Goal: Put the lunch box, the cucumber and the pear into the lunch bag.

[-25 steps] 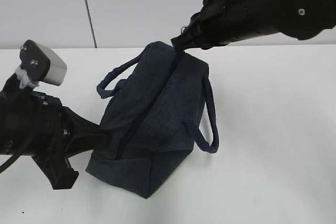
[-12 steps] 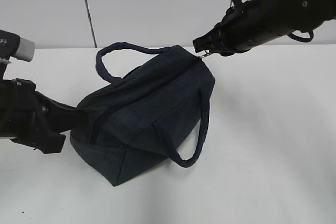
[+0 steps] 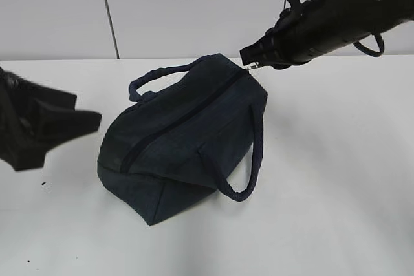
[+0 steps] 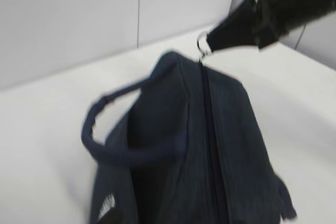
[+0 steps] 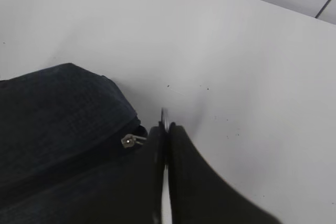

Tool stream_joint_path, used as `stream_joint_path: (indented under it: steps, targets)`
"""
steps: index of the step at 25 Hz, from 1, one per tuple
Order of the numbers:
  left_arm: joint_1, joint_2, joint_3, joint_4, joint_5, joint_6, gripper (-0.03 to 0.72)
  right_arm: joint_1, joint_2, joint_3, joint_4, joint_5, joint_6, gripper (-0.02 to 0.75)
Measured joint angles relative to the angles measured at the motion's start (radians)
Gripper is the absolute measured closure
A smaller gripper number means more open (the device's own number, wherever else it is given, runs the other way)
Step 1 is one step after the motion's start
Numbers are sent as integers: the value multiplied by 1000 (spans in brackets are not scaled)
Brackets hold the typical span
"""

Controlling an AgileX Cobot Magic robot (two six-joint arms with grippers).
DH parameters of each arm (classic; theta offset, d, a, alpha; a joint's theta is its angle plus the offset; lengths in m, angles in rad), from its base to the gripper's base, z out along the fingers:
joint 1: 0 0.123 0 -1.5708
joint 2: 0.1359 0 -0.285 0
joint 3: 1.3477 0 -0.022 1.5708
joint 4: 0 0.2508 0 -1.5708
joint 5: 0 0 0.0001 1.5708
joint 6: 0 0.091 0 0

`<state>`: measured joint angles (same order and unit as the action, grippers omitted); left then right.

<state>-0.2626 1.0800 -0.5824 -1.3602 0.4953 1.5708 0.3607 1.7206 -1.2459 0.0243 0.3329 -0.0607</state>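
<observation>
Fingers of the right gripper [image 3: 249, 64] are pinching the ring pull [image 4: 202, 43] at the far right end of the closed lunch bag [image 3: 187, 137], its zipper [image 3: 184, 117] running near-left toward the left gripper [image 3: 97, 119], whose jaw state is unclear.

No text, label or number can be read anywhere.

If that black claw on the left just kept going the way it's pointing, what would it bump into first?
Most likely the lunch bag. The left gripper points rightward at the bag's near end, apart from it, with only bare table between. Depth is hard to judge, so it might graze the side instead.
</observation>
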Motion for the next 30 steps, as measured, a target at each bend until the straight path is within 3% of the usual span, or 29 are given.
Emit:
stream_joint_path:
  steps: [6,12,16,22,30]
  targets:
    - [-17,110,-254,19,-4,-47,307,-4,0,0,191,6,-171,732]
    - [-162,439,-532,188,-1,-204,340,-4,0,0,387,31,-351,732]
    - [-196,581,-656,260,-10,-291,342,-5,0,0,418,37,-380,732]
    - [-196,669,-711,288,-12,-327,345,-5,0,0,437,40,-395,732]
    - [-196,700,-711,444,-18,-442,345,-5,0,0,442,41,-402,732]
